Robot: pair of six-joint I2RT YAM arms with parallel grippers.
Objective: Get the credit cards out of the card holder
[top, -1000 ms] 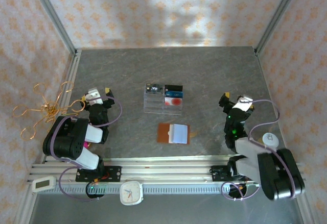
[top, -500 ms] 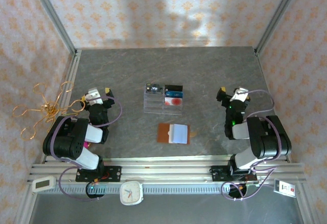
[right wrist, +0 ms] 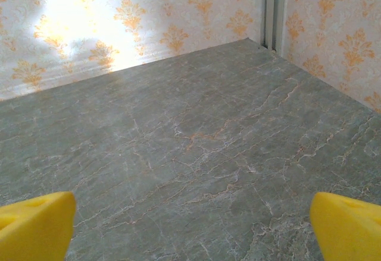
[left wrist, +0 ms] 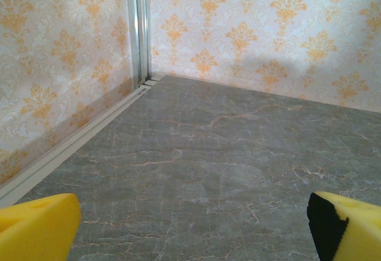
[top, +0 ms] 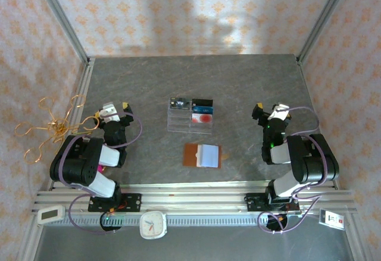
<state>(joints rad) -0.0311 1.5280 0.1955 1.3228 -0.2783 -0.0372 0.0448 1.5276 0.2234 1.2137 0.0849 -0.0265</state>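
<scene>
Near the desk's (top: 250, 82) left edge the left gripper (left wrist: 190, 228) is held wide open, empty. The card holder (top: 202, 155) is laid open mid-front, credit cards (top: 201, 103) stood in a rack (top: 189, 122) behind it. The right gripper (right wrist: 191, 225), likewise spread and empty, is found unmoved since half a second ago.

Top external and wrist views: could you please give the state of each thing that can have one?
card holder: open, lying flat on the table.
credit cards: out of the holder, resting in the clear rack.
left gripper: open, empty.
right gripper: open, empty.
</scene>
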